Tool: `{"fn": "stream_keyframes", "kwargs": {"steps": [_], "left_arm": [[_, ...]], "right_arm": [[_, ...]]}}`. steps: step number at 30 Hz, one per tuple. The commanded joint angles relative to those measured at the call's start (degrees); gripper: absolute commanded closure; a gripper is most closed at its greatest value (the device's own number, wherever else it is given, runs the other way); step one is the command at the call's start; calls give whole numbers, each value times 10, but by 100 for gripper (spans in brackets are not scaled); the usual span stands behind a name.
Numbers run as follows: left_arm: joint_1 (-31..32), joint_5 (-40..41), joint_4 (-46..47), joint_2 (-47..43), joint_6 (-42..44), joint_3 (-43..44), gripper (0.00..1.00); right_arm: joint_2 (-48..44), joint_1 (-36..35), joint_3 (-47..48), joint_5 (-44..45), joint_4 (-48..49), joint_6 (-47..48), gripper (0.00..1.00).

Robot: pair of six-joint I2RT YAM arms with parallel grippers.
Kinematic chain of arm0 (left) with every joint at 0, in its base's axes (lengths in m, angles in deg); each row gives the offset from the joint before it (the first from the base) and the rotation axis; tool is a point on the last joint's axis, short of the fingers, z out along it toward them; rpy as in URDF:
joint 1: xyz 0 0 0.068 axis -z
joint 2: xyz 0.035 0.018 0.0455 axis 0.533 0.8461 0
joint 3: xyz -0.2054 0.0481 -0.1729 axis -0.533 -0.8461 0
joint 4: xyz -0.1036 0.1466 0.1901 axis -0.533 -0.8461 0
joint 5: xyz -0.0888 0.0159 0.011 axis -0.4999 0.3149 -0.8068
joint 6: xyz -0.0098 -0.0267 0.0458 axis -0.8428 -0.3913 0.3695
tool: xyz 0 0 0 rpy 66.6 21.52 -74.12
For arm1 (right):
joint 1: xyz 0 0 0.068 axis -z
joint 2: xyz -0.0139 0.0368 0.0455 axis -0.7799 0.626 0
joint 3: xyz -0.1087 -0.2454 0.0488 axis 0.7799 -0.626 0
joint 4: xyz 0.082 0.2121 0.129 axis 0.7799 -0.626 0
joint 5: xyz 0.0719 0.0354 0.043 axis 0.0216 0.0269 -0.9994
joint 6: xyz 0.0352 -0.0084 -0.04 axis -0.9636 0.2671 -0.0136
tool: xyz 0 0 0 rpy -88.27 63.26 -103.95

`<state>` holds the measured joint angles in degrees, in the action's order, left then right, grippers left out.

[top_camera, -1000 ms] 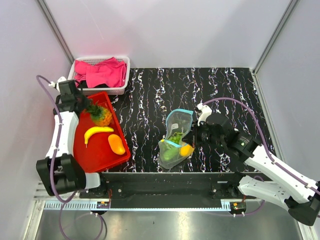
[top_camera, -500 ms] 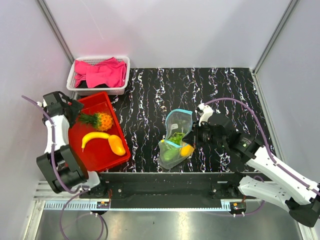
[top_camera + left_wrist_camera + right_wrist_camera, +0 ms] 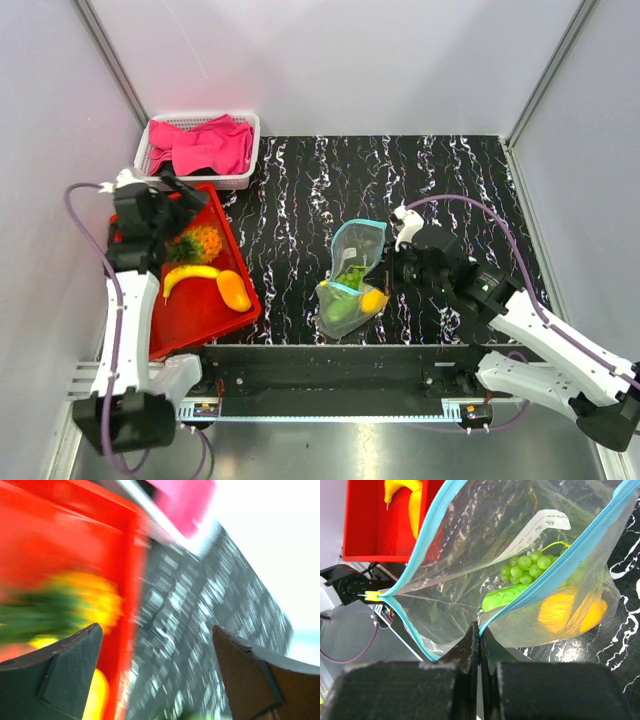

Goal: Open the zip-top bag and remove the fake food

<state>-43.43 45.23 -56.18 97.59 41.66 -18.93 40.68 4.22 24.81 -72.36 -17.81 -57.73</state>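
Inside the zip-top bag (image 3: 470, 545) lie green grapes (image 3: 527, 565) and yellow fruit (image 3: 565, 612).

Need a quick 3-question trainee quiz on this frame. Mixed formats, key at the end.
1. True or false: the right gripper is shut on the blue zip edge of the zip-top bag.
2. Which items lie inside the bag? A) green grapes and a yellow piece B) a toy carrot and an apple C) a spoon
3. Fill in: the left gripper, open, is over the red ____.
Key: 1 true; 2 A; 3 tray.
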Motion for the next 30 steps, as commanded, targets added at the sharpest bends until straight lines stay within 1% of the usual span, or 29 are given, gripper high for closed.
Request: {"fn": "stream_keyframes", "kwargs": {"steps": [1, 2, 3, 5, 6, 8, 9, 11, 12, 13, 14, 18, 19, 21, 22, 23, 25, 26, 30], "left_arm": [[152, -27, 33, -35, 18, 5, 13], [182, -24, 39, -39, 18, 3, 14], [236, -21, 46, -44, 18, 3, 17], [290, -18, 75, -53, 26, 3, 20], [344, -8, 85, -54, 34, 8, 21], [398, 20, 94, -48, 50, 29, 23], [450, 30, 97, -41, 64, 38, 25], [495, 54, 95, -13, 81, 62, 28], [533, 59, 95, -4, 95, 66, 30], [548, 77, 93, 5, 98, 69, 35], [572, 80, 93, 22, 101, 68, 36], [618, 95, 91, 65, 106, 67, 43], [625, 111, 87, 74, 106, 68, 49], [652, 140, 67, 101, 101, 80, 54], [661, 167, 64, 108, 100, 83, 55], [676, 177, 59, 117, 101, 86, 56], [685, 197, 54, 139, 95, 88, 57], [688, 199, 54, 144, 92, 89, 59], [691, 204, 54, 173, 79, 88, 61]], "right_arm": [[15, -1, 40, -2, 16, 5, 100], [17, -1, 45, 0, 15, 7, 100], [22, -2, 55, 4, 16, 10, 100], [32, -1, 68, 4, 16, 18, 100], [46, -1, 82, 3, 16, 19, 100], [64, 0, 95, -8, 17, 24, 100], [82, -1, 106, -13, 22, 25, 100], [98, -1, 113, -32, 35, 21, 100], [110, -1, 117, -38, 41, 19, 100], [115, -1, 117, -50, 47, 13, 100], [120, -2, 117, -55, 62, 11, 100], [125, -2, 113, -78, 72, -2, 100], [124, -3, 110, -83, 73, -4, 100], [109, -1, 96, -80, 78, -5, 100], [103, -2, 91, -76, 80, -5, 100], [92, -2, 86, -74, 82, -6, 100], [82, -2, 74, -71, 83, -8, 100], [71, -2, 66, -70, 85, -10, 100], [52, -1, 47, -69, 85, -14, 100]]}}
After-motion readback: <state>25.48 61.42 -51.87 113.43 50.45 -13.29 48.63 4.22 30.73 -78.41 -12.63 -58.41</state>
